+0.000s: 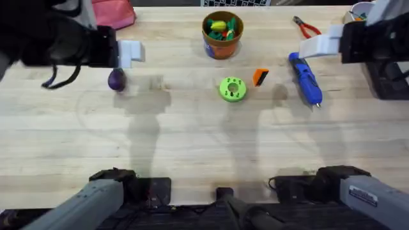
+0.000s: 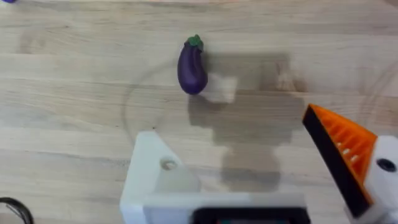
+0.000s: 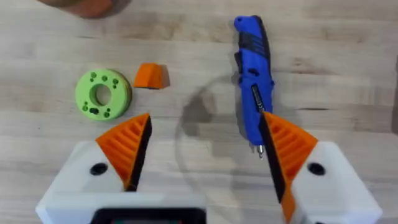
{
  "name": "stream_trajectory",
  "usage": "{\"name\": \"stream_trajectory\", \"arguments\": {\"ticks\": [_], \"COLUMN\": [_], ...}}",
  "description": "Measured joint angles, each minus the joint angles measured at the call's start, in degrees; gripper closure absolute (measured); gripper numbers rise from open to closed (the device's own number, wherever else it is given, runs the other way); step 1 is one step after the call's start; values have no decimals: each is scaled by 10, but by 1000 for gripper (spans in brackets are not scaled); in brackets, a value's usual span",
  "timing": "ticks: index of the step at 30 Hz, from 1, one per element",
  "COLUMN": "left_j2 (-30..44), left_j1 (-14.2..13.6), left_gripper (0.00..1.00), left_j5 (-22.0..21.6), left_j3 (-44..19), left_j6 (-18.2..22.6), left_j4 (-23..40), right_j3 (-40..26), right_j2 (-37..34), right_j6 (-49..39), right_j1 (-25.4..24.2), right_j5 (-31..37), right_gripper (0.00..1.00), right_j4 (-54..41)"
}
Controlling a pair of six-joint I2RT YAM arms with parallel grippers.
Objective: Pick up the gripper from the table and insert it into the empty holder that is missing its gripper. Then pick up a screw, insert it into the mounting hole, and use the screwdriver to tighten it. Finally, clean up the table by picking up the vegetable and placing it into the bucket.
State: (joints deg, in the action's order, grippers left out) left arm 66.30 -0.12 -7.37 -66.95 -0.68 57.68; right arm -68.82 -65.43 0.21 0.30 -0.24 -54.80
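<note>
The orange gripper (image 1: 261,77) (image 3: 150,75) lies loose on the table beside a green disc. On my left gripper (image 2: 242,149) (image 1: 131,52), one side is the bare white holder (image 2: 158,180) with a mounting hole (image 2: 168,164), the other an orange finger (image 2: 339,152). It hangs open, high above the table, near the purple vegetable (image 2: 192,65) (image 1: 116,80). My right gripper (image 3: 205,137) (image 1: 323,45) is open above the blue screwdriver (image 3: 254,81) (image 1: 305,78). The bucket (image 1: 222,35) stands at the back centre. I cannot make out a screw.
A green disc (image 1: 232,89) (image 3: 103,93) with small holes sits mid-table. Red-handled pliers (image 1: 307,27) lie at the back right, and a pink object (image 1: 112,13) at the back left. The front half of the wooden table (image 1: 204,147) is bare.
</note>
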Motion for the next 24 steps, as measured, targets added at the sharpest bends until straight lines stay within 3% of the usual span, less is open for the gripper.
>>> {"name": "stream_trajectory", "arguments": {"ticks": [5, 11, 16, 20, 23, 24], "left_j2": [65, 90, 100, 157, 218, 280], "left_j1": [0, 8, 77, 133, 145, 145], "left_gripper": [15, 15, 15, 15, 15, 16], "left_j5": [-2, -1, 19, 51, 62, 69], "left_j3": [-9, -9, -20, -78, -134, -179], "left_j6": [0, 1, 21, 40, 55, 66], "left_j4": [8, 11, 29, 69, 85, 82], "right_j3": [-1, -2, -3, -3, -3, -3], "right_j2": [-23, -24, -24, -24, -24, -24], "right_j6": [1, 12, 13, 14, 14, 14], "right_j1": [0, 0, 0, 0, 0, 0], "right_j5": [0, 0, 0, 0, 0, 0], "right_gripper": [8, 8, 8, 8, 8, 8], "right_j4": [-8, -5, -5, -5, -5, -5]}}
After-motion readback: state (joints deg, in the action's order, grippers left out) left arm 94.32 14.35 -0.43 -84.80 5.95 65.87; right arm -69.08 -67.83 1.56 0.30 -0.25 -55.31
